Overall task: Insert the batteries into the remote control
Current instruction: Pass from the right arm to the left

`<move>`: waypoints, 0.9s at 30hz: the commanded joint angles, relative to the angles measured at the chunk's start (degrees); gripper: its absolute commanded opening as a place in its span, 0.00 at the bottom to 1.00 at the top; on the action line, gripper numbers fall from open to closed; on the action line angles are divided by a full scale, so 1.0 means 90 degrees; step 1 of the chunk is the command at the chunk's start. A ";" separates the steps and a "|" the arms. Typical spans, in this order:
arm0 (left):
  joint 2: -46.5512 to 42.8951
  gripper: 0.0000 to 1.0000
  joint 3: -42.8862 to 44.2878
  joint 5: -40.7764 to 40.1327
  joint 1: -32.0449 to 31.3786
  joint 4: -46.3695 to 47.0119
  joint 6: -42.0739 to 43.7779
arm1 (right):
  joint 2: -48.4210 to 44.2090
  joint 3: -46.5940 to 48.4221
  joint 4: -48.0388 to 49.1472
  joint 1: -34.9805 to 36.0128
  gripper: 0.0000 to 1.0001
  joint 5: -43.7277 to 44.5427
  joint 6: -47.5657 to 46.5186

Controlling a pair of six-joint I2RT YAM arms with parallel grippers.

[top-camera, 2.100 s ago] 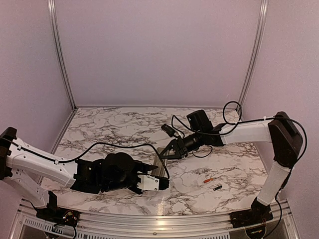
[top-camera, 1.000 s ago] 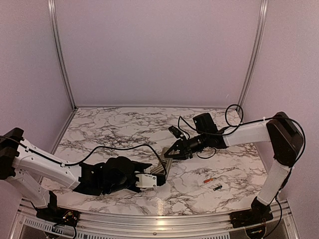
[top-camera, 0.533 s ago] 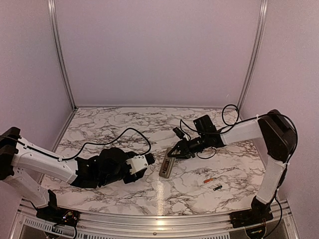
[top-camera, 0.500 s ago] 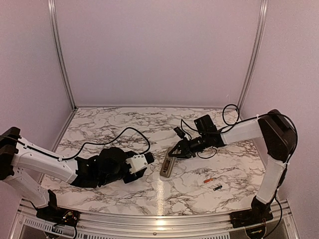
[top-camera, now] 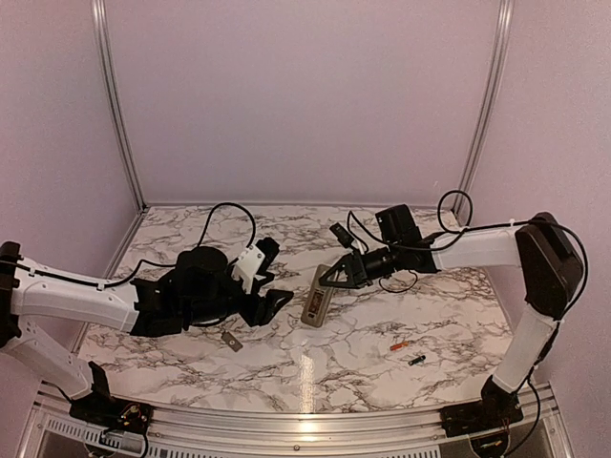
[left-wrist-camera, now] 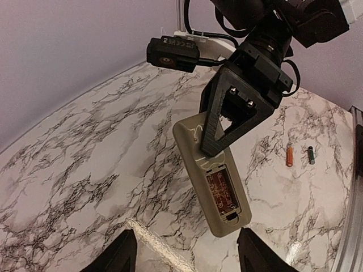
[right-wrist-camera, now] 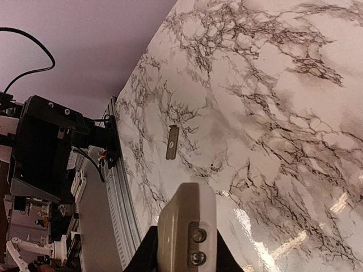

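Orange-red battery [top-camera: 401, 346] and dark battery [top-camera: 416, 360] lie side by side on the desk [top-camera: 191, 239], near-right of the remote control [top-camera: 316, 297], well apart from it. Grey cover [top-camera: 231, 340] lies near-left of the remote. Left gripper [left-wrist-camera: 187, 243], left of it: jaws apart, empty. Remote is back-up, recess [left-wrist-camera: 221, 190] bare. Right gripper [top-camera: 332, 279] pinches its far end. You'd do best to pin the remote flat, take one battery across its middle, and lower it lengthwise into the recess.
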 commanded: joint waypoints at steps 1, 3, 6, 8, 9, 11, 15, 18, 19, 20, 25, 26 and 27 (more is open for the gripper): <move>0.0290 0.64 0.0393 0.0851 0.0045 0.0024 -0.1336 | -0.0220 0.0468 -0.0305 0.0349 0.00 -0.0355 -0.0530; 0.0326 0.64 0.0383 0.1305 0.0173 0.0143 -0.1655 | -0.0258 0.0549 -0.0458 0.0458 0.00 -0.0466 -0.0715; 0.0262 0.61 0.0251 0.2137 0.0486 0.0451 -0.2128 | -0.0392 0.0580 -0.0561 0.0582 0.00 -0.0607 -0.1025; 0.0198 0.57 0.0139 0.2662 0.0683 0.0628 -0.2257 | -0.0483 0.0576 -0.0604 0.0657 0.00 -0.0725 -0.1203; 0.0170 0.55 0.0102 0.2900 0.0735 0.0676 -0.2289 | -0.0513 0.0580 -0.0621 0.0688 0.00 -0.0785 -0.1278; 0.0137 0.53 0.0079 0.3260 0.0761 0.0698 -0.2262 | -0.0577 0.0588 -0.0660 0.0764 0.00 -0.0912 -0.1390; 0.0170 0.49 0.0080 0.3658 0.0761 0.0703 -0.2247 | -0.0652 0.0686 -0.0795 0.0882 0.00 -0.1079 -0.1614; 0.0170 0.48 0.0061 0.3742 0.0761 0.0744 -0.2234 | -0.0717 0.0697 -0.0794 0.0930 0.00 -0.1144 -0.1689; 0.0170 0.48 0.0056 0.3793 0.0761 0.0785 -0.2237 | -0.0745 0.0698 -0.0806 0.0940 0.00 -0.1141 -0.1707; 0.0163 0.46 0.0044 0.3834 0.0761 0.0857 -0.2252 | -0.0771 0.0698 -0.0814 0.0950 0.00 -0.1161 -0.1744; 0.0039 0.41 0.0058 0.3872 0.0797 0.1033 -0.2326 | -0.0864 0.0685 -0.0975 0.1032 0.00 -0.1217 -0.1975; 0.0009 0.41 0.0058 0.3877 0.0818 0.1060 -0.2350 | -0.0871 0.0679 -0.1008 0.1070 0.00 -0.1222 -0.2033; -0.0016 0.41 0.0074 0.3877 0.0859 0.1084 -0.2385 | -0.0874 0.0683 -0.1071 0.1109 0.00 -0.1207 -0.2097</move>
